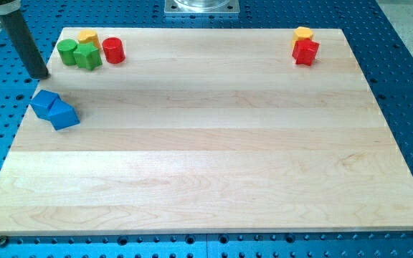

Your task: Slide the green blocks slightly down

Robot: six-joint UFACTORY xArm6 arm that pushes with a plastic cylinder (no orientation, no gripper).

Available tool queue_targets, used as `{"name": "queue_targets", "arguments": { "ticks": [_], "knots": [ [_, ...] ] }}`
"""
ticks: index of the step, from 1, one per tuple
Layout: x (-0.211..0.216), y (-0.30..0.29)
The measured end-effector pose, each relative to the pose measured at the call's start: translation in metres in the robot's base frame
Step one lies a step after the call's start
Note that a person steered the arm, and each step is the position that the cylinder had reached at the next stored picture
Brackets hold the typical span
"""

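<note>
Wooden board point(214, 143): my tip point(41, 75), no gripper, holding nothing, left of green blocks point(79, 54)

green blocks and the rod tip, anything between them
Nothing: in the camera view only bare board separates my tip from the green cylinder and green star-like block up-right of it.

Single camera view, raised and angled down over the wooden board point(206, 158) from its near long edge, whole board in frame, blue perforated table point(407, 64) around it, moderate distance.
</note>
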State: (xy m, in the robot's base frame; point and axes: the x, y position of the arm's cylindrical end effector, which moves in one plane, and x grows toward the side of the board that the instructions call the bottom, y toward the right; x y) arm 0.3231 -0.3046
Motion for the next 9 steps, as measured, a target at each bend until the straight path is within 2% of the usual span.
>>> {"name": "queue_targets", "arguments": {
  "ticks": [1,2,3,5,6,7,9],
  "knots": [
    [-0.046,0.014],
    [-0.054,0.035],
    [-0.043,0.050],
    [-0.068,0.059],
    [-0.035,0.102],
    [0.021,0.124],
    [0.010,0.117]
  ]
}}
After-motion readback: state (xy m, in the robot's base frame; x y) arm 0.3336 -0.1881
